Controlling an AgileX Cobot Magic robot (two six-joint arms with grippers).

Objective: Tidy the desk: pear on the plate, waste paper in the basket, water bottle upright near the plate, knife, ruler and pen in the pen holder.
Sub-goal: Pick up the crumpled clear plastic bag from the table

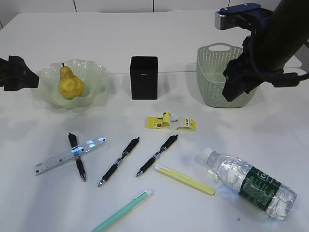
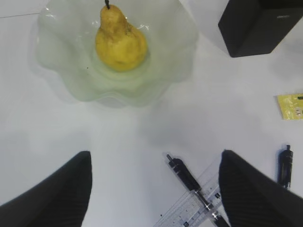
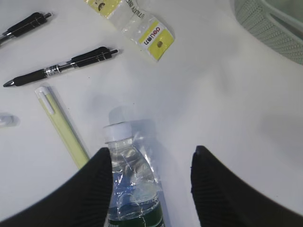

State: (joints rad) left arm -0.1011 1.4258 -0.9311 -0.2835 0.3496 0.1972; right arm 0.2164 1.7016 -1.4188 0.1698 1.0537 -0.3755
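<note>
The yellow pear (image 1: 70, 84) (image 2: 120, 42) lies in the wavy green plate (image 1: 96, 72) (image 2: 71, 80). My left gripper (image 1: 26, 72) (image 2: 154, 158) hangs open beside the plate, over a black pen (image 2: 187, 177) that crosses the clear ruler (image 1: 58, 162) (image 2: 199, 210). The black pen holder (image 1: 144, 77) stands mid-table. Yellow waste paper (image 1: 171, 121) (image 3: 137, 23) lies in front of it. The water bottle (image 1: 251, 183) (image 3: 130, 179) lies on its side at the front right, next to the pale yellow knife (image 1: 186, 180) (image 3: 61, 127). My right gripper (image 1: 231, 82) (image 3: 151, 153) is open, high up in front of the basket (image 1: 215, 77) and holding nothing.
Two more black pens (image 1: 119, 161) (image 1: 157, 154) and a mint-green pen (image 1: 123, 210) lie across the front of the white desk (image 1: 270, 125). The basket's rim (image 3: 274, 23) shows in the right wrist view.
</note>
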